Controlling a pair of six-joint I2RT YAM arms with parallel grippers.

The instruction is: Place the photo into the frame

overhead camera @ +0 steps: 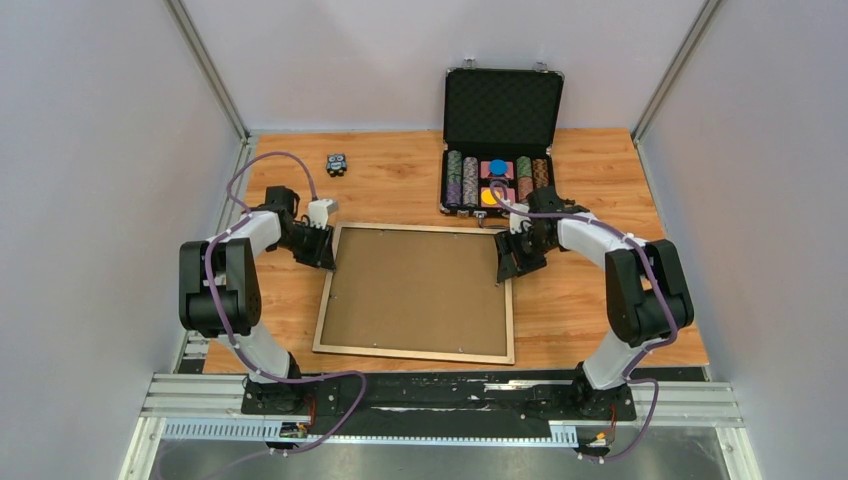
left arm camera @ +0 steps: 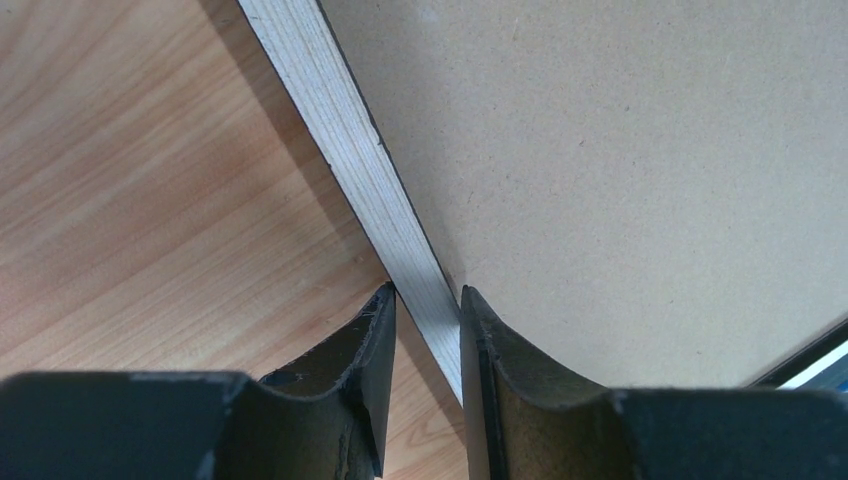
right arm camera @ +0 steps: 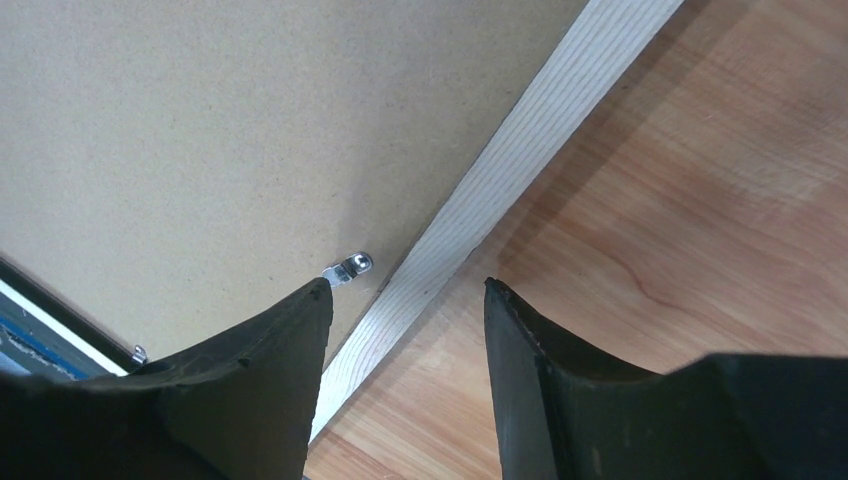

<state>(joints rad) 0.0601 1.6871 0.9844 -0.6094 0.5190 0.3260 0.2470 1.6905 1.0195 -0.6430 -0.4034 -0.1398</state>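
Note:
The frame [overhead camera: 415, 355] lies flat on the table with its light wood side up. The brown hardboard backing panel [overhead camera: 420, 290] sits inside it. The photo is out of view. My left gripper [overhead camera: 322, 247] is at the frame's left rail near the far corner. In the left wrist view, the gripper [left arm camera: 426, 292] has its fingers closed against both sides of the rail [left arm camera: 330, 130]. My right gripper [overhead camera: 508, 258] is at the right rail. In the right wrist view, this gripper [right arm camera: 405, 285] is open and straddles the rail [right arm camera: 540, 130], next to a small metal clip [right arm camera: 350, 268].
An open black chip case [overhead camera: 500, 140] with stacked chips stands just behind the frame's far right corner. A small dark object [overhead camera: 337, 163] lies at the far left. White walls enclose the wooden table [overhead camera: 600, 300] on three sides.

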